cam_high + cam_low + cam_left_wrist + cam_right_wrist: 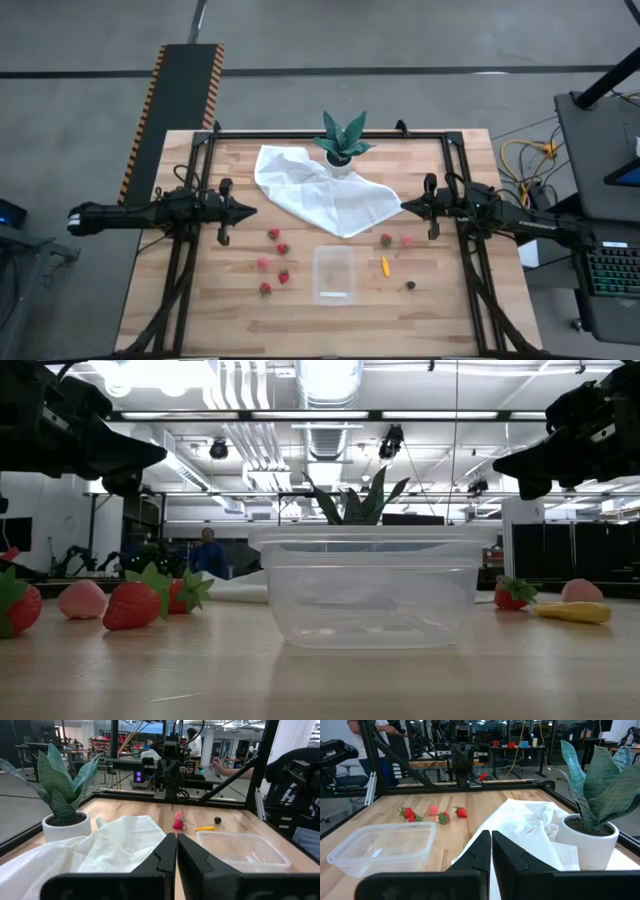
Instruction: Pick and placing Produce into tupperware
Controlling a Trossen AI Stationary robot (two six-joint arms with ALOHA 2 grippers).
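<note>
The clear tupperware (334,273) stands open and empty near the table's front middle. Left of it lie several red strawberry pieces (283,248) and a pink piece (263,263). Right of it lie a strawberry (386,240), a pink piece (408,241), an orange-yellow sliver (385,265) and a dark round piece (410,285). My left gripper (250,211) is shut and hovers level over the table's left part, pointing right. My right gripper (405,207) is shut and hovers level at the right, pointing left over the cloth's corner. Neither holds anything.
A large white cloth (325,195) lies crumpled across the table's far middle. A spiky green plant in a white pot (343,150) stands on it at the far edge. Black frame rails (200,160) run along the table's sides. People move in the room behind.
</note>
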